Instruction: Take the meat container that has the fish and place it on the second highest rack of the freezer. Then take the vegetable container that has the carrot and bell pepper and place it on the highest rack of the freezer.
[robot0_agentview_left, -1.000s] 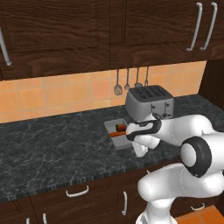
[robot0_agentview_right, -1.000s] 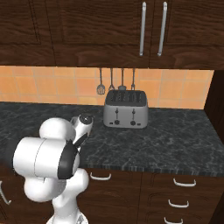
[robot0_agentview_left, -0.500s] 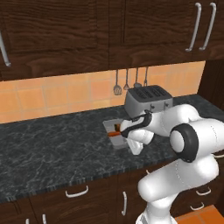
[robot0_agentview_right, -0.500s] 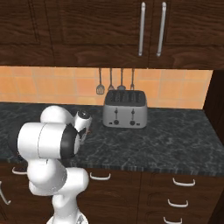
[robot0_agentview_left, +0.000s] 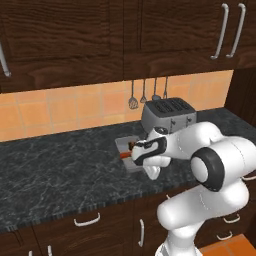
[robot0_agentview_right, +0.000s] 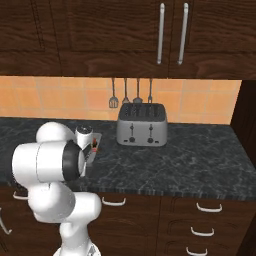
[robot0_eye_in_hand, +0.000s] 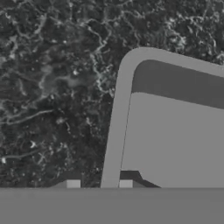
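So the end effector (robot0_eye_in_hand: 99, 183) is down at the near rim of the grey tray (robot0_eye_in_hand: 117, 127), fingers narrow and straddling its wall. The tray sits on the dark marble table (robot0_agentview_left: 60, 165), just in front of the toaster (robot0_agentview_left: 167, 116), with something orange-red (robot0_agentview_left: 126, 155) inside.

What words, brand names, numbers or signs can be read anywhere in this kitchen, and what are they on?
None: no readable text shows in any view.
The toaster has small knobs and slots on its front but no lettering that can be made out.
The grey tray by the hand, the dark stone counter, the wooden cabinets and the orange tile wall are all plain.
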